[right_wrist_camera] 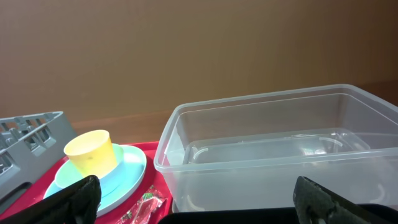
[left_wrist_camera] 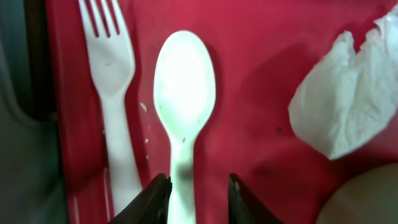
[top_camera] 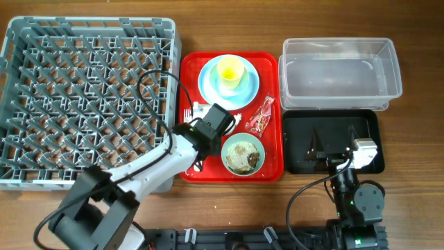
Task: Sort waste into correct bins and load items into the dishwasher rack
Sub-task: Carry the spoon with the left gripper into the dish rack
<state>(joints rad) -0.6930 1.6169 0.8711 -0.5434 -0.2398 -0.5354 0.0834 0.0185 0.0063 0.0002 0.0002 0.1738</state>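
Observation:
My left gripper (left_wrist_camera: pixel 198 186) hangs low over the red tray (left_wrist_camera: pixel 261 37), open, with its jaws on either side of the white spoon's (left_wrist_camera: pixel 185 81) handle; a gap shows on the right side. The white fork (left_wrist_camera: pixel 112 68) lies just left of the spoon, and the white tissue wad (left_wrist_camera: pixel 342 106) lies to its right. The pale green bowl (top_camera: pixel 243 154) holds food scraps. A yellow cup (top_camera: pixel 231 69) stands on the light blue plate (top_camera: pixel 208 82). The red wrapper (top_camera: pixel 261 117) lies by the tray's right edge. My right gripper (right_wrist_camera: pixel 198 186) is wide open and holds nothing, above the black tray (top_camera: pixel 298 163).
The grey dishwasher rack (top_camera: pixel 83 90) fills the left of the table. The clear tub (top_camera: pixel 340 43) stands at the back right, behind the black tray. The left arm (top_camera: pixel 139 170) reaches in from the front, over the rack's front right corner to the red tray.

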